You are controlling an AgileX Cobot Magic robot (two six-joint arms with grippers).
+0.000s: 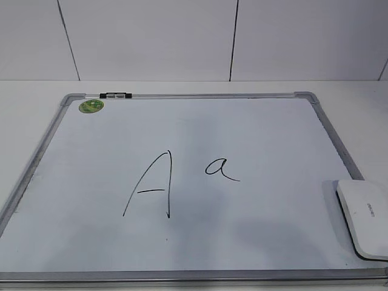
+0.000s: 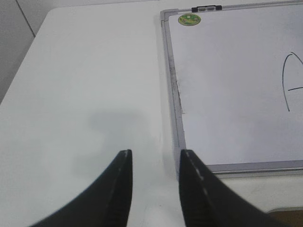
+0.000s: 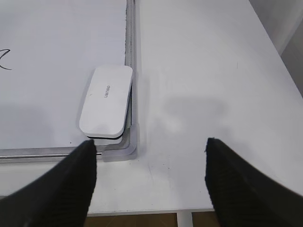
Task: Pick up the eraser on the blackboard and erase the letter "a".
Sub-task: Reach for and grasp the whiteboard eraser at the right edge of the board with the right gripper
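The blackboard (image 1: 254, 133) is a white board with a grey frame lying flat on the table. The small letter "a" (image 1: 220, 168) is written near its middle, right of a taller capital "A" (image 1: 151, 185). The white eraser (image 1: 365, 217) lies on the board's near right corner; it also shows in the right wrist view (image 3: 106, 100). My right gripper (image 3: 149, 146) is open and empty, above the table near that corner, right of the eraser. My left gripper (image 2: 154, 158) is open and empty, above the table just left of the board's near left corner (image 2: 182, 161).
A green round sticker (image 1: 91, 106) and a small black clip (image 1: 115, 95) sit at the board's far left corner. The white table (image 3: 203, 71) extends right of the board; its front edge (image 3: 142, 212) shows under my right gripper.
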